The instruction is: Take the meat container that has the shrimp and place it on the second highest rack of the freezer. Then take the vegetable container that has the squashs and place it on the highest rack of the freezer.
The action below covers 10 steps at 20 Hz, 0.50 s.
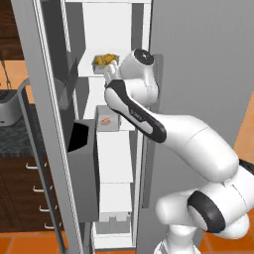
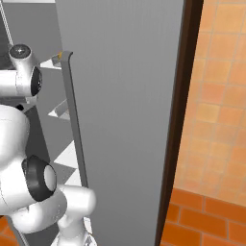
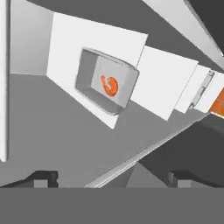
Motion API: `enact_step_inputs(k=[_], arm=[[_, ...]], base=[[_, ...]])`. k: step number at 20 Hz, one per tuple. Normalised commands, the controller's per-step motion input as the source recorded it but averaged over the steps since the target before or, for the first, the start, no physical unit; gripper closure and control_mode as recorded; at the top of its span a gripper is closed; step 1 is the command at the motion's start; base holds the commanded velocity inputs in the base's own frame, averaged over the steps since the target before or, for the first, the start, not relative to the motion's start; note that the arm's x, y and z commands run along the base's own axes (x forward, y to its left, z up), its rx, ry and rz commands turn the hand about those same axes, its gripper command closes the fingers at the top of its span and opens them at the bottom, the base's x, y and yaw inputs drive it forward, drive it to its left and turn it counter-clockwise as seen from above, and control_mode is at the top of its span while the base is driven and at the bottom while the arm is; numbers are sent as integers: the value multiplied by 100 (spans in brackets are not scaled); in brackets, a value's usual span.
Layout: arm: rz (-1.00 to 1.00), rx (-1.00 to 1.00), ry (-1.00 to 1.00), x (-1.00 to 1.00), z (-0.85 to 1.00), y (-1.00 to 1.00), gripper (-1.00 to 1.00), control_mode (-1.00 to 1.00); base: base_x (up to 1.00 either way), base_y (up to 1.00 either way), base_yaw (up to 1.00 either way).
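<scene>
shrimp [image 3: 110, 85] inside container [image 3: 89, 89], hand view

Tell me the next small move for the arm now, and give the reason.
Probably draw the open gripper straight back out of the freezer. The grey tray with yellow squash sits on the highest white rack, the grey tray with the orange shrimp on the rack below, and the fingers hold nothing, so both placements look done.
</scene>
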Motion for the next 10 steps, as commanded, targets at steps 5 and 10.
enact_step_inputs(k=[5, 10], arm=[[51, -27, -6, -100, 2, -76, -100, -100], [66, -37, 0, -100, 3, -64, -100, -100]], base=[[0, 0, 0], [0, 0, 0]])
